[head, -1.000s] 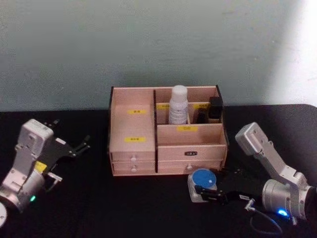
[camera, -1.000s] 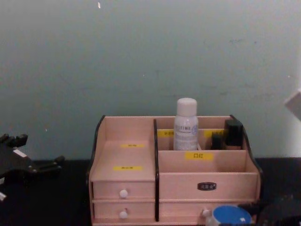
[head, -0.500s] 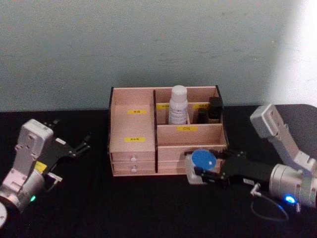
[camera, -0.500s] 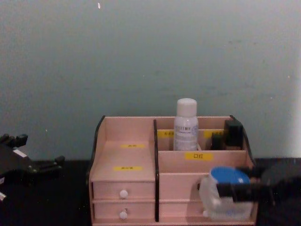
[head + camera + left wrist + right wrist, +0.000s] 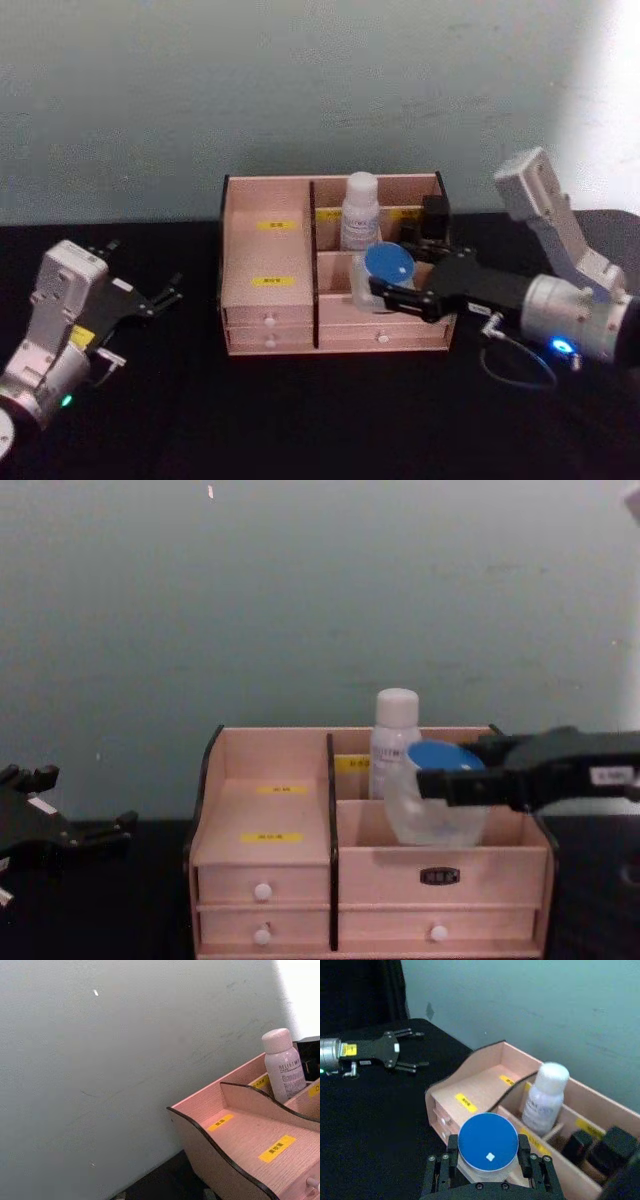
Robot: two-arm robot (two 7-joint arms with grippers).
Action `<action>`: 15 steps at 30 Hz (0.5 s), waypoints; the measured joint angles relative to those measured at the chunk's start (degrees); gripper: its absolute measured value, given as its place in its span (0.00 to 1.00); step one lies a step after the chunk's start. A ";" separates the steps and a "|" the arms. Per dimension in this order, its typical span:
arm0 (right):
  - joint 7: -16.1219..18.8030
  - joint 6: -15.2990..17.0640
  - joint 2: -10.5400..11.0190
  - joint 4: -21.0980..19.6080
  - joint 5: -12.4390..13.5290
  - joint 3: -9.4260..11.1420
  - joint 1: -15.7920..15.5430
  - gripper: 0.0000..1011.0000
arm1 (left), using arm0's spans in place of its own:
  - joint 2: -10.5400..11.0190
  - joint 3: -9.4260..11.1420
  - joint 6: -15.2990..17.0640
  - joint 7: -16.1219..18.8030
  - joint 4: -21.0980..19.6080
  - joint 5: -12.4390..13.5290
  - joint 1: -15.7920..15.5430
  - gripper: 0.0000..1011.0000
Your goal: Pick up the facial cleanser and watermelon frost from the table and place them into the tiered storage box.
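A clear jar with a blue lid (image 5: 386, 270), which I take for the watermelon frost, hangs in the air with my right gripper (image 5: 384, 287) shut on it. It is over the right half of the tiered storage box (image 5: 268, 300), just in front of a white capped bottle (image 5: 360, 212), likely the facial cleanser, standing upright in a rear compartment. The right wrist view shows the blue lid (image 5: 488, 1141) between the fingers (image 5: 524, 1152), above the box (image 5: 470, 1085). From the chest the jar (image 5: 435, 805) overlaps the box's middle tier. My left gripper (image 5: 168, 288) rests open at the table's left.
Dark small containers (image 5: 433, 220) fill the rear right compartment beside the white bottle. The box's left half (image 5: 265, 800) holds nothing, and drawers with white knobs (image 5: 262, 891) face me. A black tabletop (image 5: 300, 420) lies all around, with a pale wall close behind.
My right gripper has lifted the blue-lidded jar from the table in front of the box and carried it up and leftward over the right compartments. The left arm has stayed still.
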 joint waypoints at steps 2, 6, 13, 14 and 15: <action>0.16 0.00 -0.56 0.70 -0.29 -0.60 1.11 0.70 | 0.00 0.00 0.00 0.00 0.00 0.00 0.00 0.99; 0.60 0.00 -2.24 2.79 -0.84 -2.14 3.90 0.70 | 0.00 0.00 0.00 0.00 0.00 0.00 0.00 0.99; 1.10 -0.16 -5.17 6.71 -1.63 -4.12 8.01 0.70 | 0.00 0.00 0.00 0.00 0.00 0.00 0.00 0.99; 1.18 -0.22 -5.62 7.19 -1.68 -4.35 8.53 0.70 | 0.00 0.00 0.00 0.00 0.00 0.00 0.00 0.99; 1.23 -0.29 -6.04 7.76 -1.73 -4.54 9.02 0.70 | 0.00 0.00 0.00 0.00 0.00 0.00 0.00 0.99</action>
